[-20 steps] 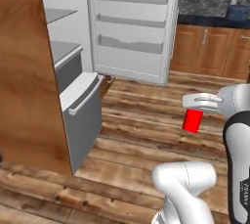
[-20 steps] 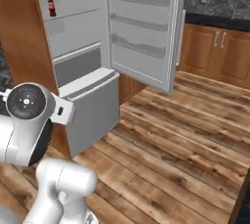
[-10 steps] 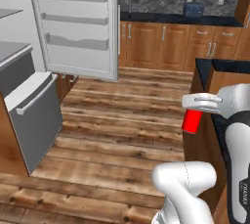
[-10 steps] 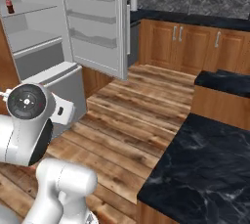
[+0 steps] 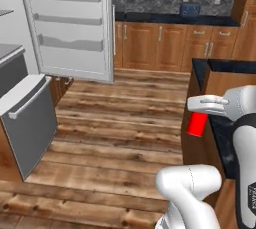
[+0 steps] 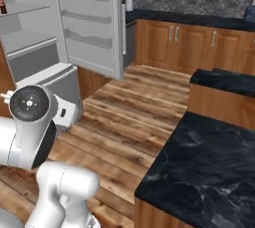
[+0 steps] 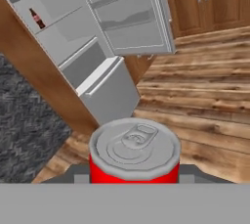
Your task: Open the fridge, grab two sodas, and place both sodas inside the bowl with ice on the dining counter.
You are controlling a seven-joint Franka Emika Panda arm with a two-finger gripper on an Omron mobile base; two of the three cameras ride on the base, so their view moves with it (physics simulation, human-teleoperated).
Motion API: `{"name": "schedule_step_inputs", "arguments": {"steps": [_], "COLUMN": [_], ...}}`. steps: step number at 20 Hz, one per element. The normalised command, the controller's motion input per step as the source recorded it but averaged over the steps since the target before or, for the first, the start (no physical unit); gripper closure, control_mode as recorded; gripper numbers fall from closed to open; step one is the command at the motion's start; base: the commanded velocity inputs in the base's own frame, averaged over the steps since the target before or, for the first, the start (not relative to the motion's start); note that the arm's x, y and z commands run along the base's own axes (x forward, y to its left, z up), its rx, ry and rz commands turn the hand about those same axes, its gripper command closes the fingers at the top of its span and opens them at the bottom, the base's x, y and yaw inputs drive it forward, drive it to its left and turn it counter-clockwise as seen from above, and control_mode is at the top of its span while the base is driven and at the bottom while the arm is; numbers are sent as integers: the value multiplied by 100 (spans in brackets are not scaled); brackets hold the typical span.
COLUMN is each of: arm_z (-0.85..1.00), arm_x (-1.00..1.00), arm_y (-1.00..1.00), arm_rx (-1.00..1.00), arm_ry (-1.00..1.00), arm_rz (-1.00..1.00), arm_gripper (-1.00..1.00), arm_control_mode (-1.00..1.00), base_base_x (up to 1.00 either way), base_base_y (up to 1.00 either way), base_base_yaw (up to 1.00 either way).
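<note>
Hand (image 5: 199,112) pinches the red can (image 5: 197,123), held upright in the air above the wood floor (image 5: 115,138), just beside the wood end panel of the dining counter (image 5: 226,138). In the hand view the can (image 7: 135,155) sits close at the bottom, silver top with pull tab facing the camera, fingers showing on either side of it.

Fridge (image 7: 83,42) stands open well apart from the hand: door (image 5: 70,23) swung wide with empty white door shelves, lower drawer (image 5: 27,118) shut. Cola bottle (image 7: 37,18) stands upright on an upper fridge shelf, near the left wall; its red label and dark body also show at the left edge of the right base view (image 6: 2,4).

Black marble-veined top of the dining counter (image 6: 204,162) fills the lower right of the right base view. Wooden cabinets (image 5: 165,48) under a dark counter run along the back wall.
</note>
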Motion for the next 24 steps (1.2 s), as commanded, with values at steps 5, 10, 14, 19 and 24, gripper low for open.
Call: {"name": "schedule_step_inputs", "arguments": {"steps": [5, 10, 14, 19, 24], "arm_z": [0, 0, 0, 0, 0], "arm_x": [0, 0, 0, 0, 0], "arm_y": [0, 0, 0, 0, 0], "arm_rx": [0, 0, 0, 0, 0], "arm_ry": [0, 0, 0, 0, 0], "arm_rz": [0, 0, 0, 0, 0], "arm_gripper": [100, 100, 100, 100, 100], "arm_control_mode": [100, 100, 100, 100, 100], "base_base_x": [-100, -49, -71, -100, -95], "base_base_y": [-5, 45, 21, -31, -71], "base_base_yaw": [-35, -4, -1, -13, -16]}}
